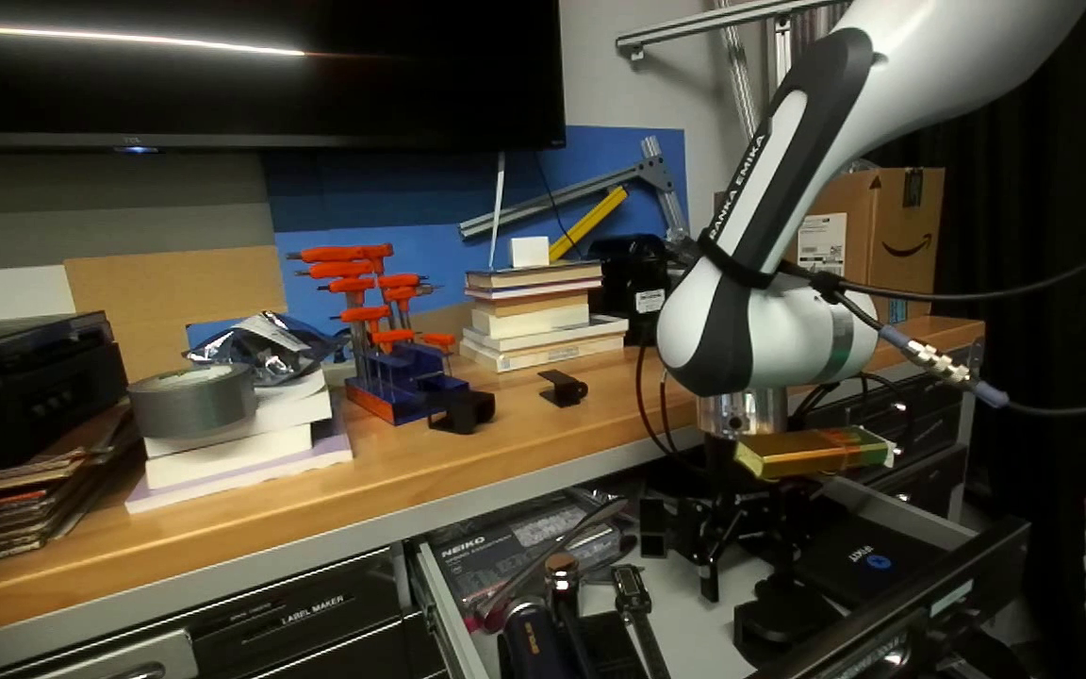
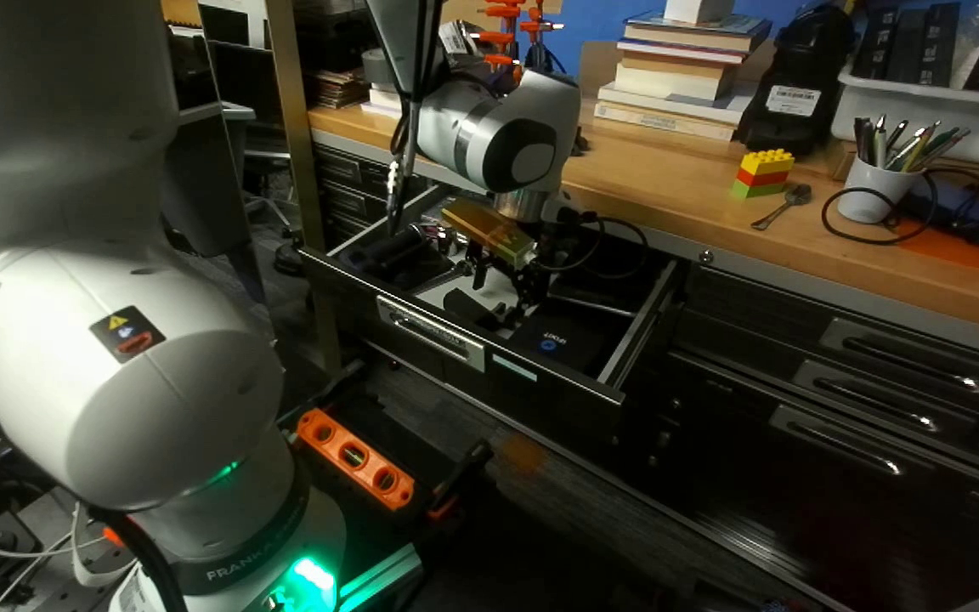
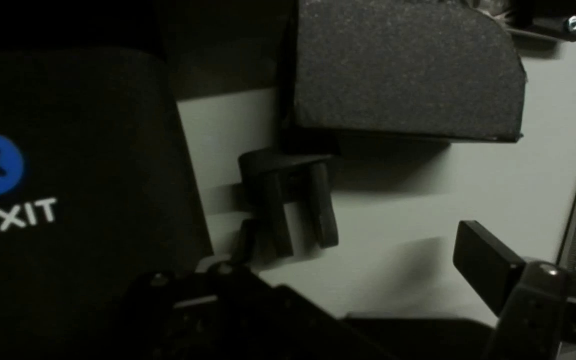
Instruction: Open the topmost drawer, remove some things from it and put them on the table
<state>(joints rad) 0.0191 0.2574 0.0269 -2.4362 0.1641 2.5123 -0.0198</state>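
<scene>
The topmost drawer (image 1: 892, 632) is pulled open; it also shows in an exterior view (image 2: 455, 344). My gripper (image 1: 747, 566) points down inside it, also in an exterior view (image 2: 505, 285). In the wrist view the gripper (image 3: 363, 247) has its fingers apart, with nothing between them. A small black pronged thing (image 3: 300, 200) lies on the pale drawer floor, near the left finger. A larger dark block (image 3: 408, 70) lies beyond it, also in both exterior views (image 1: 783, 618) (image 2: 471, 308). Two small black things (image 1: 461, 412) (image 1: 563, 388) stand on the wooden table (image 1: 392, 471).
In the drawer, a black iFixit case (image 3: 68, 175) lies beside the pronged thing, and a caliper (image 1: 635, 604) lies opposite. A Neiko box (image 1: 524, 547) is farther left. The hex key stand (image 1: 402, 377) and stacked books (image 1: 543, 316) stand on the table. The drawer walls surround the gripper.
</scene>
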